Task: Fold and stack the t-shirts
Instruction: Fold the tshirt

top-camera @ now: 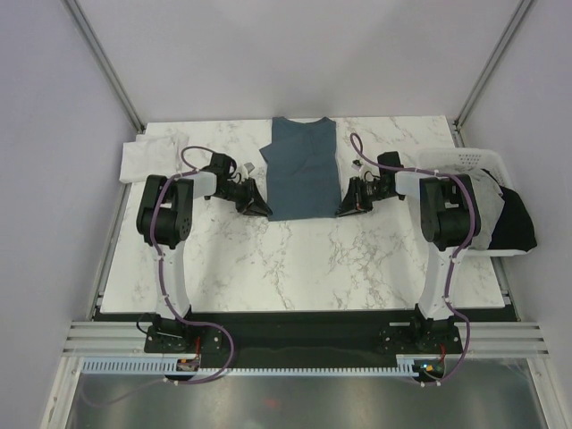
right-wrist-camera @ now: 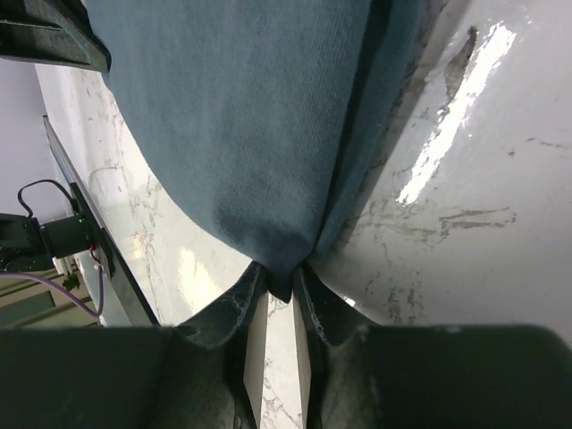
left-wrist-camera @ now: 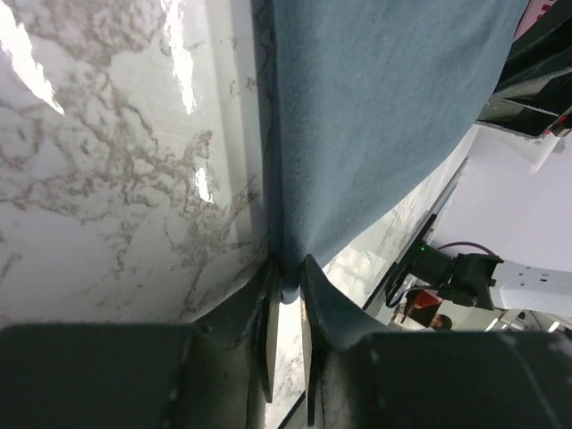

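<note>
A slate-blue t-shirt (top-camera: 302,168) lies folded lengthwise at the table's far middle, collar away from the arms. My left gripper (top-camera: 261,206) is shut on its near left corner; in the left wrist view the cloth (left-wrist-camera: 375,107) is pinched between the fingertips (left-wrist-camera: 288,279). At the near right corner my right gripper (top-camera: 344,210) is shut on the hem, the blue cloth (right-wrist-camera: 241,125) bunching between its jaws (right-wrist-camera: 279,284). A white t-shirt (top-camera: 147,159) lies at the far left edge. A black t-shirt (top-camera: 514,223) hangs over the basket at the right.
A white slatted basket (top-camera: 465,161) stands at the table's right edge, with pale cloth (top-camera: 487,192) draped over it. White marble table (top-camera: 295,268) stretches in front of the shirt. Metal frame posts rise at the far corners.
</note>
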Robot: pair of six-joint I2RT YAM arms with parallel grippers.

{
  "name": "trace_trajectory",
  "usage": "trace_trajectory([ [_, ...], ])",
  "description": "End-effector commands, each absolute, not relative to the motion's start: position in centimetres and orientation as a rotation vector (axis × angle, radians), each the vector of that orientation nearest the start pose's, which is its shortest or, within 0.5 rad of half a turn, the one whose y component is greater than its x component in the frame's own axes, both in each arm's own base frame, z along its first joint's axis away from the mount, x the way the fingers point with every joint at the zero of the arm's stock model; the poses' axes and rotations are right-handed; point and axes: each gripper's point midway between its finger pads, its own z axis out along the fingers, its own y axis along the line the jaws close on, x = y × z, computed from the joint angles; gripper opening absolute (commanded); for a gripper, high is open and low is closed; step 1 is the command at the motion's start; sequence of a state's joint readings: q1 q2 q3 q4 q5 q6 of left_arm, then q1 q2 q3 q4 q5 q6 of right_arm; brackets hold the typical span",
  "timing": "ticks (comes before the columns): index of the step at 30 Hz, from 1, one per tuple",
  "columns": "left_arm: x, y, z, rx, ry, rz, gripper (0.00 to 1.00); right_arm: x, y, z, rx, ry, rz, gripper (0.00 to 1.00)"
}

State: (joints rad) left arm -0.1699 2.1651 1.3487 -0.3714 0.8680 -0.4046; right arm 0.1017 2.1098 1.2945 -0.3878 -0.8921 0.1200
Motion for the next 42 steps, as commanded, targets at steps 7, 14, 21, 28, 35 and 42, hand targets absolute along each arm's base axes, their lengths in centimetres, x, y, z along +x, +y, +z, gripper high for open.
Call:
trace_trajectory([
  [7,38.2,-21.4,3.9,-0.054,2.646,-1.407,0.02,38.7,17.5,1.5,-0.219,2.544,1.241,0.10],
  [14,37.0,-21.3,8.9,0.040,2.540,-1.397,0.02,37.3,17.8,5.2,-0.264,2.466,1.264,0.00],
  [21,34.6,-20.7,15.1,0.144,2.403,-1.353,0.02,33.9,17.6,9.9,-0.344,2.371,1.237,0.00],
  [28,32.4,-20.5,20.3,0.217,2.294,-1.344,0.02,31.9,17.6,16.0,-0.425,2.262,1.225,0.00],
  [35,30.4,-20.1,19.9,0.212,2.307,-1.334,0.02,31.1,18.3,19.6,-0.468,2.185,1.226,0.00],
  [42,30.5,-19.8,17.6,0.168,2.371,-1.317,0.02,32.5,19.7,17.3,-0.523,2.235,1.199,0.00],
])
